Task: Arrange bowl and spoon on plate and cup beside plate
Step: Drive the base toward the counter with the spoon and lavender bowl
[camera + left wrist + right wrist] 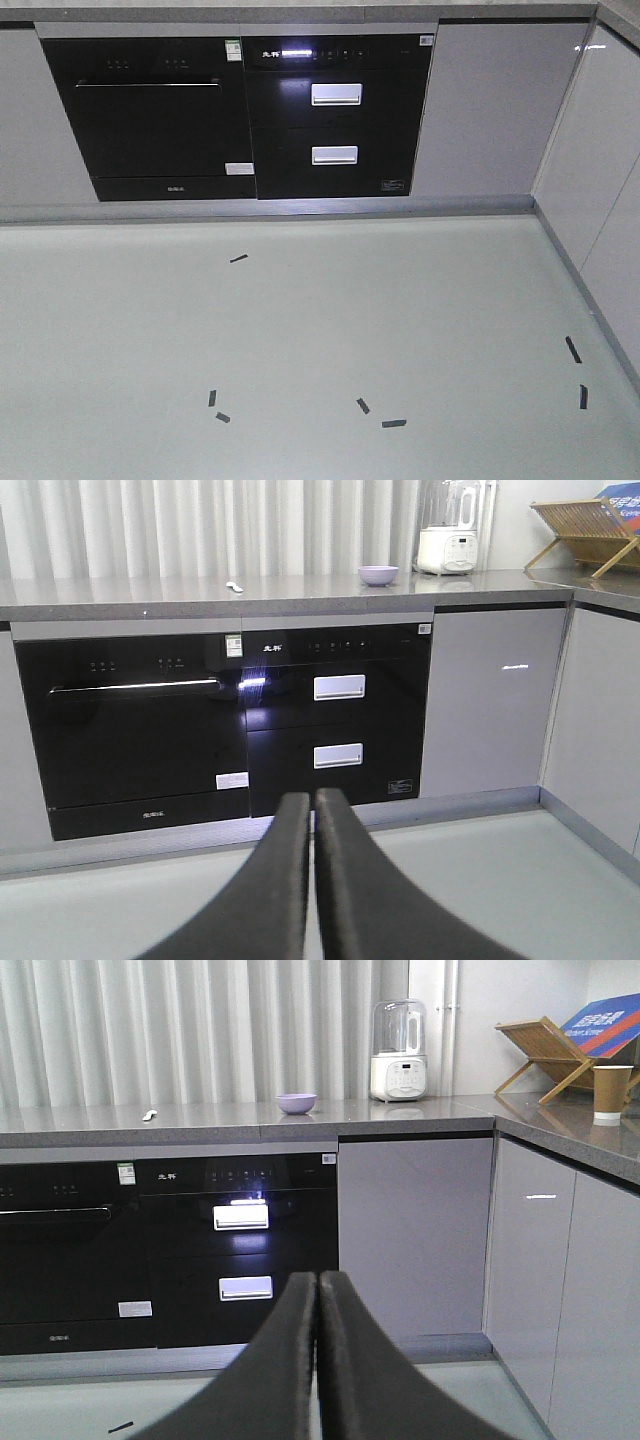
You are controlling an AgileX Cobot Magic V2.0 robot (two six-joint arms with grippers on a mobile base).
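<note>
Your left gripper (311,802) is pressed shut, its two matte black, smoothly curved fingers meeting along a thin seam with nothing between them. Your right gripper (317,1280) looks the same: tapered dark fingers closed tip to tip, empty. Both hang low in front of the kitchen units, well apart from the task's things.

Up on the grey speckled countertop (100,592), the bowl (378,575) sits upright, round, glossy and lavender, just left of a white blender (455,530) with a clear jug. The spoon (234,585), small and pale, lies flat on the same counter well left of the bowl, roughly above where the black glass oven (130,730) meets the drawer unit (338,740) with its two white handles. A pleated pale curtain (200,525) hangs behind.

Only your right wrist view shows the cup (612,1092): brown paper with a white rim, upright on the side counter, just beside a slatted wooden rack (545,1055). The front view looks down on the appliance fronts, glossy grey cabinet doors (480,110) and a smooth pale floor (400,300) dotted with short black tape marks (238,258).
</note>
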